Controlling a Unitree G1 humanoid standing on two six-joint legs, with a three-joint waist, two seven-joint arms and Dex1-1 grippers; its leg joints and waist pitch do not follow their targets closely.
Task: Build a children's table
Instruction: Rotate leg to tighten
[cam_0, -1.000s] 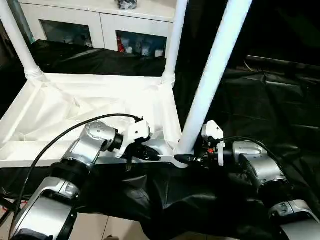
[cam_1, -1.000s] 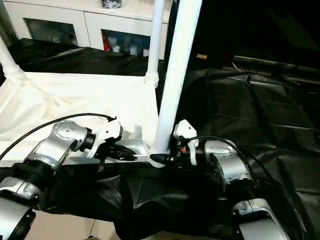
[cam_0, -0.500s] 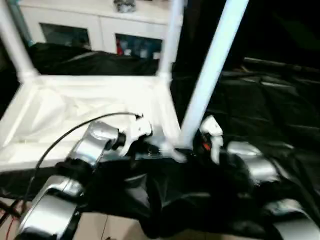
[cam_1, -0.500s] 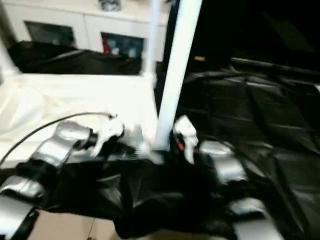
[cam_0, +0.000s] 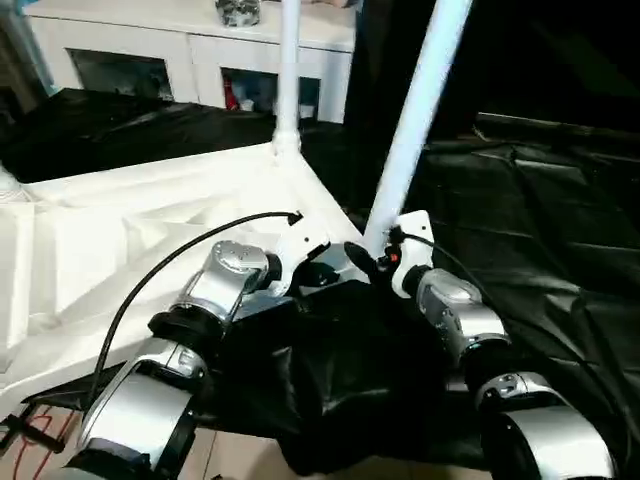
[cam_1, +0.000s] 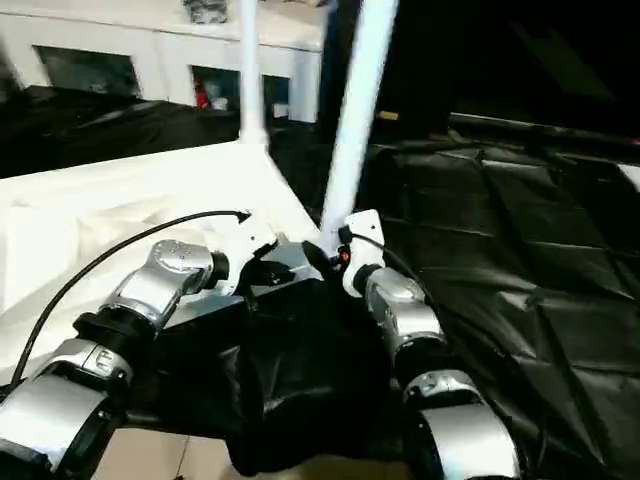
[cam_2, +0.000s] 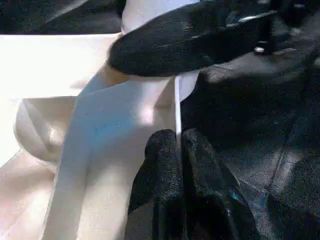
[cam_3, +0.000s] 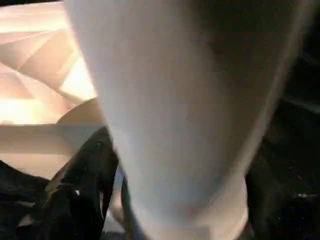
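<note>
Your left gripper (cam_2: 177, 150) has its fingers pressed together on the tabletop (cam_0: 120, 230) rim. Your right gripper (cam_0: 372, 258) hugs the near-corner leg (cam_0: 415, 120).

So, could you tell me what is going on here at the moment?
The robot is assembling a white children's table, whose tabletop lies upside down on a black-draped work table. Its right gripper sits at the base of the near leg standing in a corner socket. The left gripper, shut, presses against the tabletop's rim beside that corner. Another leg already stands at the far corner.
</note>
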